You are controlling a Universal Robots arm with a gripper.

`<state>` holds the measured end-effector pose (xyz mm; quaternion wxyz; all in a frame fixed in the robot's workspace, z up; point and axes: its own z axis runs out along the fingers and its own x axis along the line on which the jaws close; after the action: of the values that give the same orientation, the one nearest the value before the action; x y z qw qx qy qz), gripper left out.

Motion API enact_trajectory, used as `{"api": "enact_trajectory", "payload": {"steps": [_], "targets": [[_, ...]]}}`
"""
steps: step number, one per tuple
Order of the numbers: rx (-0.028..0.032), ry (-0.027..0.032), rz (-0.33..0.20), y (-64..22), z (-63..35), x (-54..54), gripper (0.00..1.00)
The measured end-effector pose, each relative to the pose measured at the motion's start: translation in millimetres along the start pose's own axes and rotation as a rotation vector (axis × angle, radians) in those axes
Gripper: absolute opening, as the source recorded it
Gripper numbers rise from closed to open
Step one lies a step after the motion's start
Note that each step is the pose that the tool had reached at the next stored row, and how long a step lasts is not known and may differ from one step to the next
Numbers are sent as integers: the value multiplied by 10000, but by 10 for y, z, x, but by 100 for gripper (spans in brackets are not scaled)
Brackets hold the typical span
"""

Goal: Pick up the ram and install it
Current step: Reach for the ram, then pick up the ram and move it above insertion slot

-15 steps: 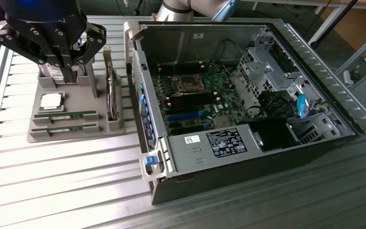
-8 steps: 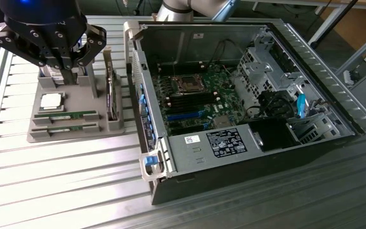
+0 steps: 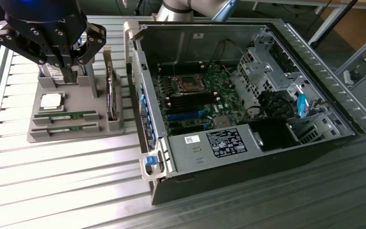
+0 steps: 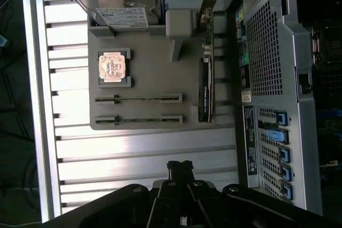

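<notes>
My gripper [image 3: 67,70] hangs above the far end of the grey fixture [image 3: 75,102], its fingers pressed together and holding nothing. The two ram sticks [image 3: 65,115] lie seated on edge in parallel grooves at the fixture's near end, just past the CPU chip [image 3: 51,100] and well apart from the fingertips. I worry most about alignment. The sticks are thin and sit close together, so a descent slightly off line could land a finger on the neighbouring stick or on the groove wall. With the fingers together as they are now, going down would simply press on the board's top edge. The upright expansion card [image 3: 112,98] stands along the fixture's side, and a wide approach could clip it. Carrying a stick over the computer case [image 3: 196,38] wall, a loose or tilted grip could leave it skewed for the memory slots [image 3: 188,101].
</notes>
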<state>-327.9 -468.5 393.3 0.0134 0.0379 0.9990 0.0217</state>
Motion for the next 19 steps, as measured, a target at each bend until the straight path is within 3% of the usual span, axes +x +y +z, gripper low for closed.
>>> {"api": "enact_trajectory", "payload": {"steps": [2, 5, 14, 19], "targets": [[0, 0, -1, 78, 4, 6, 9], [0, 0, -2, 127, 6, 10, 9], [1, 0, -9, 128, 6, 10, 9], [-14, 26, -592, 128, 6, 10, 9]]}}
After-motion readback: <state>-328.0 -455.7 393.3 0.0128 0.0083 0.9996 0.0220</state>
